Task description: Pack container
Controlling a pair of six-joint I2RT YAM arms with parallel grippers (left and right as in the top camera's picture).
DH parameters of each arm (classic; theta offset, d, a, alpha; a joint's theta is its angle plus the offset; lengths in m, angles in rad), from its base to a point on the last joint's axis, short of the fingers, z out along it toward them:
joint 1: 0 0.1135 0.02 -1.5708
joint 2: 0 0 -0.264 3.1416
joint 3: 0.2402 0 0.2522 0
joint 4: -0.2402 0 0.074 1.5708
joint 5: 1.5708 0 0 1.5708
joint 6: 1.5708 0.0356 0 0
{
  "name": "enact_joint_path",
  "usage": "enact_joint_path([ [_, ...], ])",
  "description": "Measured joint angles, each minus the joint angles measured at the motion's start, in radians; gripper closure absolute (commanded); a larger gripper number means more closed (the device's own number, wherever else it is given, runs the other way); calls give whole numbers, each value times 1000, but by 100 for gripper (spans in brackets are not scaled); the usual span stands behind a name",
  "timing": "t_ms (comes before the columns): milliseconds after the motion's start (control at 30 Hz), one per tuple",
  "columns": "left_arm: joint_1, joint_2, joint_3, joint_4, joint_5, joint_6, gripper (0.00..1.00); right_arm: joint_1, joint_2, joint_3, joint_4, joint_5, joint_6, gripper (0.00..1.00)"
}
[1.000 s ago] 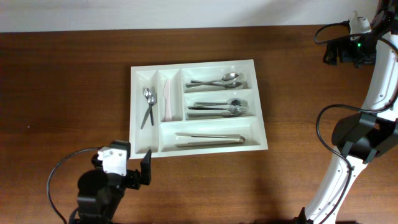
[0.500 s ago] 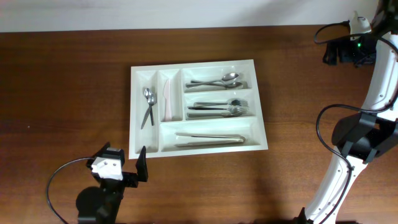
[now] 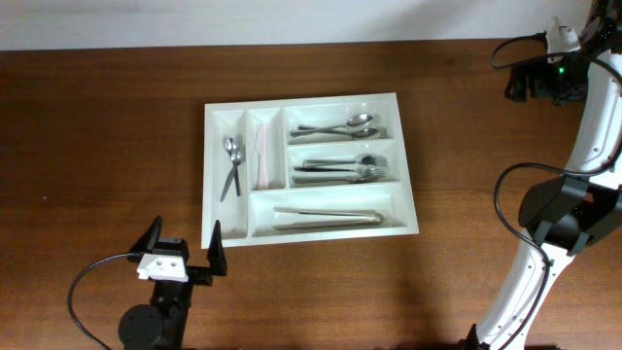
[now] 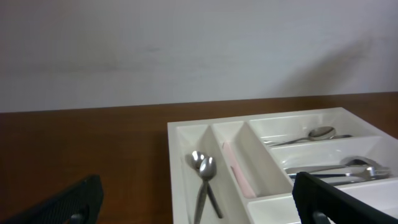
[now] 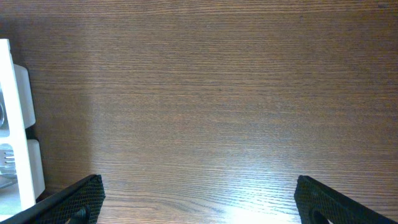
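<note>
The container point(image 3: 306, 104) is a white cutlery tray in the middle of the table. It holds two small spoons point(image 3: 231, 163) in the left narrow slot, a pale pink knife point(image 3: 261, 156) beside them, spoons point(image 3: 340, 126), forks point(image 3: 342, 170) and tongs point(image 3: 328, 218) in the long slots. My left gripper point(image 3: 183, 251) is open and empty, just off the tray's front left corner. In the left wrist view the tray point(image 4: 180, 130) and small spoons point(image 4: 203, 180) lie between my left gripper's fingers point(image 4: 199, 202). My right gripper point(image 5: 199, 199) is open and empty over bare table, right of the tray's edge point(image 5: 15, 124).
The right arm's base and cables point(image 3: 549, 224) stand at the table's right side, with its wrist point(image 3: 544, 73) at the far right corner. A pale wall point(image 4: 186, 50) runs behind the table's far edge.
My left gripper has risen a little and shifted slightly left by the tray's front left corner and turned to face the tray. The right arm has not moved.
</note>
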Motion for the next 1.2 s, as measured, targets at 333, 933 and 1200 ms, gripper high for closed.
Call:
enact_joint_path([
  [333,0,0,-30,-97,-3,26,1,0,0,0,0,0,0,1],
  [933,44,0,-31,-93,-36,87,1,0,0,0,0,0,0,1],
  [1200,63,0,-31,-93,-52,89,1,0,0,0,0,0,-1,1],
])
